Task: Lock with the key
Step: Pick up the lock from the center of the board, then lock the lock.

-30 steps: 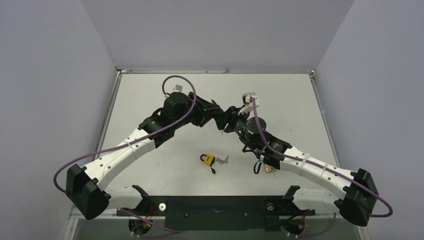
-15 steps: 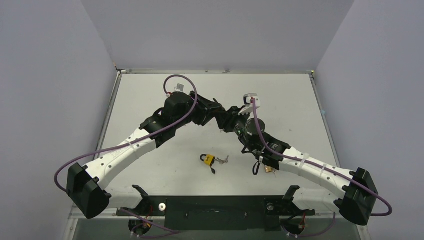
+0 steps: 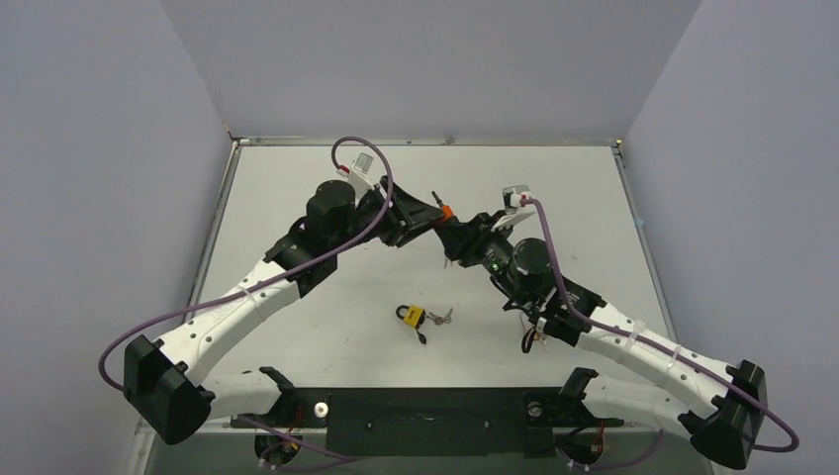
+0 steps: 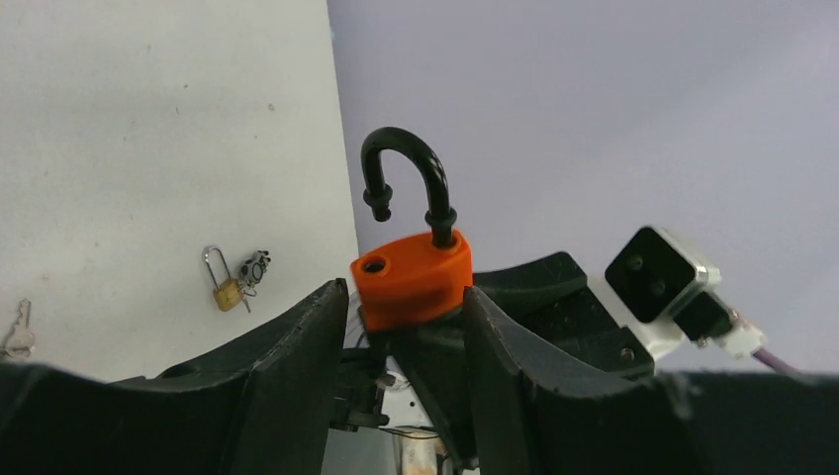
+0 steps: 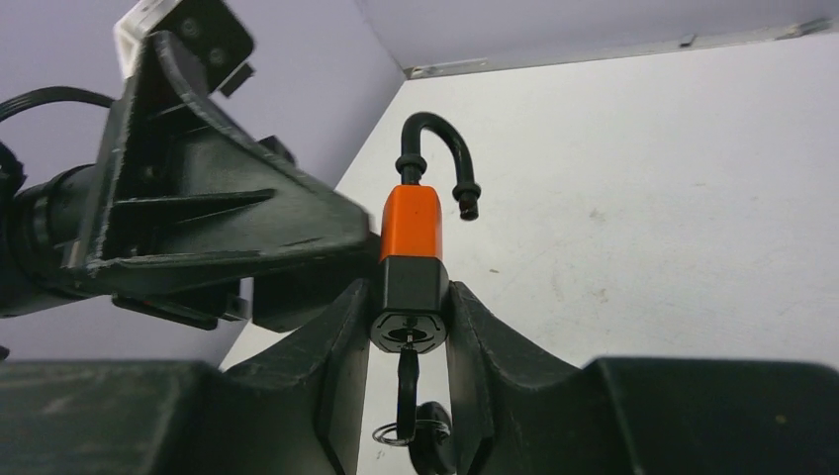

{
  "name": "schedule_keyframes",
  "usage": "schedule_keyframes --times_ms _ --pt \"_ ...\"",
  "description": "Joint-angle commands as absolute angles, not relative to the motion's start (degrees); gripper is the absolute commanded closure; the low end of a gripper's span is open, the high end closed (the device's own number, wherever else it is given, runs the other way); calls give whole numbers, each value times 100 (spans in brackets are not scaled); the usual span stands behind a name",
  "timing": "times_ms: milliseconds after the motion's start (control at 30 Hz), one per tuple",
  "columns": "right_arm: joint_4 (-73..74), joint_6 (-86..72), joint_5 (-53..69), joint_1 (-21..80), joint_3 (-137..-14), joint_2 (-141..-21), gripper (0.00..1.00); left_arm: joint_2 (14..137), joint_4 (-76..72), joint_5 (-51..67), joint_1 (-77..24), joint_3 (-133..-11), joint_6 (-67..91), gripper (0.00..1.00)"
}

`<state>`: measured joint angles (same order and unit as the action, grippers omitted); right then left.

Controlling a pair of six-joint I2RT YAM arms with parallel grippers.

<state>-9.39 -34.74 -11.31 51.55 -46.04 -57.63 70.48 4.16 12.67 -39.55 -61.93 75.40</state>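
Nearest the arm bases, a small brass padlock (image 3: 414,317) lies on the desk (image 3: 554,188), short of the orange padlock (image 5: 410,223). That one is held in the air. The right end effector (image 5: 409,297) pinches its black lower end, with the key (image 5: 407,381) dangling beneath. The left end effector (image 4: 404,297) clamps the orange body, and the shackle (image 5: 411,158) is open. It looks rigid, smooth and probably slippery, so grip the flat sides. No writing is readable.

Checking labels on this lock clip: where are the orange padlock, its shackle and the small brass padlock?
orange padlock (image 4: 411,280), left wrist view, orange body.
shackle (image 4: 401,136), left wrist view, top of arch.
brass padlock (image 3: 415,318), top external view, body.
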Motion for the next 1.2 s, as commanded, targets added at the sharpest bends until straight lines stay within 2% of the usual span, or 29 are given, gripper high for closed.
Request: schedule_keyframes --times_ms 0,200,300,533,633,800,933,1033,1167 --pt "-705 -3596 -1441 4677 -4573 -5112 100 6722 -68 2251 -3565 -6482 6404 55" --pt "-363 -3730 -744 4077 -4540 -4644 100 6557 726 2627 -3462 -7071 4858 52" --pt "-234 -3709 -13 3902 -4688 -4553 100 6570 882 2949 -3317 -7281 4102 51" --pt "-203 -3894 1727 3281 -5063 -4434 100 6624 990 4349 -2678 -7637 2460 50" --pt "-784 -4311 3103 3035 -5199 -4604 100 6674 854 4970 -2416 -7739 2332 50" --pt "-1950 -5397 4536 2937 -5231 -4826 100 6614 754 5674 -2219 -7910 2157 50" --pt "-2773 -6049 4941 2942 -5231 -4953 100 6472 208 6187 -2215 -7746 2569 50" --pt "-2796 -6115 4986 2949 -5297 -4994 100 6366 -404 6545 -2215 -7555 2877 50" --pt "-2640 -6008 5046 3103 -5456 -5096 100 6311 -449 6748 -2215 -7464 2995 51"
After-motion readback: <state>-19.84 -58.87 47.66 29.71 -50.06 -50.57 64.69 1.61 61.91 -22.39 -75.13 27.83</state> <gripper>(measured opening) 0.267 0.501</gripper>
